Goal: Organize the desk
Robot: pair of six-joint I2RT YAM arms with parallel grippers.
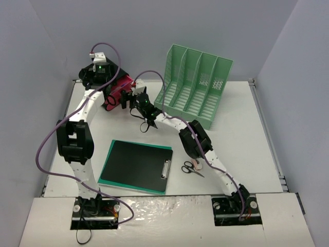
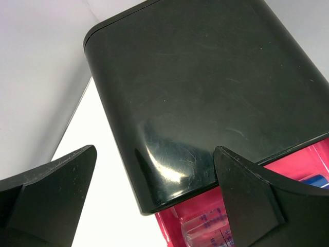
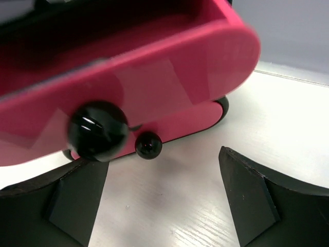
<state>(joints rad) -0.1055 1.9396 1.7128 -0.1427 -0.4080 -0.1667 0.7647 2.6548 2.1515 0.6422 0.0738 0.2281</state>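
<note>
While both arms are reaching into the upper left of the top view, I am logging the desk [image 1: 231, 154] as the white top filling most of that frame, with the work gathered at its upper-left corner. A box [image 1: 114, 95] of pink drawers under a black shell is standing there.

The left gripper [image 2: 154, 154] is hanging over the shell [image 2: 205, 87], fingers spread wide and nothing between them. At the lower right of its view a pink drawer [image 2: 300, 167] is sticking out, and something blue-labelled inside it is too cropped for me to identify.

The right gripper [image 3: 162, 159] is facing the drawer fronts, also wide and empty. A big knob [image 3: 97, 131] is sitting just above the finger at the left of that frame, with a smaller knob [image 3: 148, 145] low beside it.

I am judging the step in hand to be handling the open drawer, most likely shutting it, though a pull cannot be ruled out. A clipboard [image 1: 139, 164] at lower centre, scissors [image 1: 191, 168] to its right and a rack [image 1: 198, 82] at upper right are lying apart from both grippers, so I am rating the task as well short of done.

The next move is calling for the right gripper to square up on the drawer front or close around the big knob. It then needs to travel straight along the drawer's line, with the left gripper steadying the shell so the box is not sliding.
</note>
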